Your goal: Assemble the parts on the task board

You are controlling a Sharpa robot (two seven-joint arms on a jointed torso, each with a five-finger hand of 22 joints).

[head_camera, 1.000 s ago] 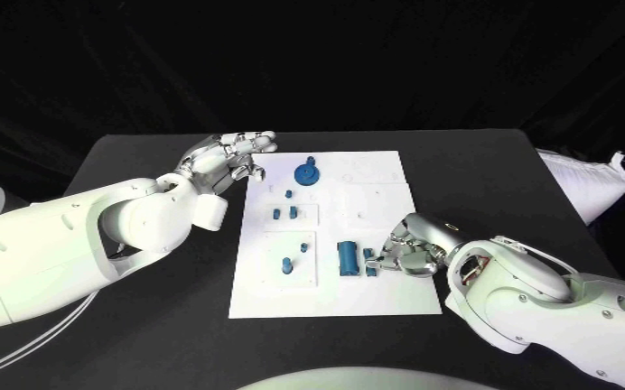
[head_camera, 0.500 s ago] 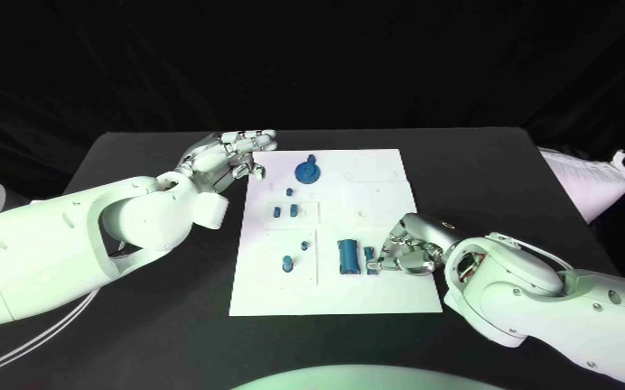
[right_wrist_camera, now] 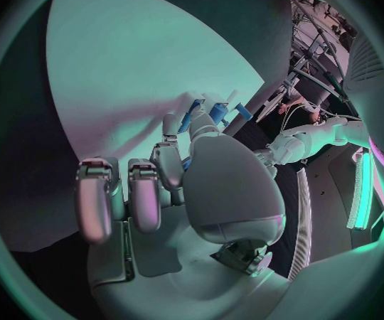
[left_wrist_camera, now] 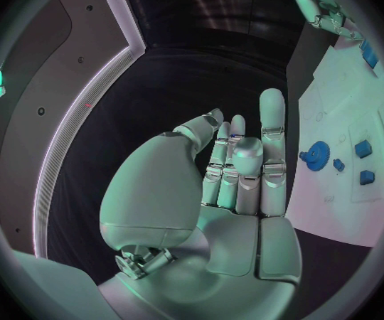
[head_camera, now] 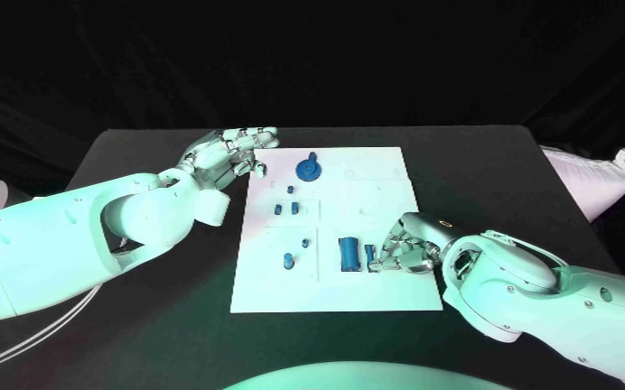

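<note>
Lower right of the frame, your right hand (head_camera: pixel 406 253) pinches a small blue part (head_camera: pixel 371 255) near the task board (head_camera: pixel 377 193)'s right edge; left hand (head_camera: pixel 232 157), fingers apart, holds nothing beside its upper-left corner on the desk (head_camera: pixel 482 164).

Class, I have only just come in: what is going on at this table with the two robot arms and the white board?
A robot is assembling small blue parts on a white task board. Its right hand is down at the board's near right part, fingers closing on a small blue piece beside a larger blue cylinder. Its left hand hangs at the board's far left corner, holding nothing, near a round blue gear. Other little blue parts sit on the board.
</note>
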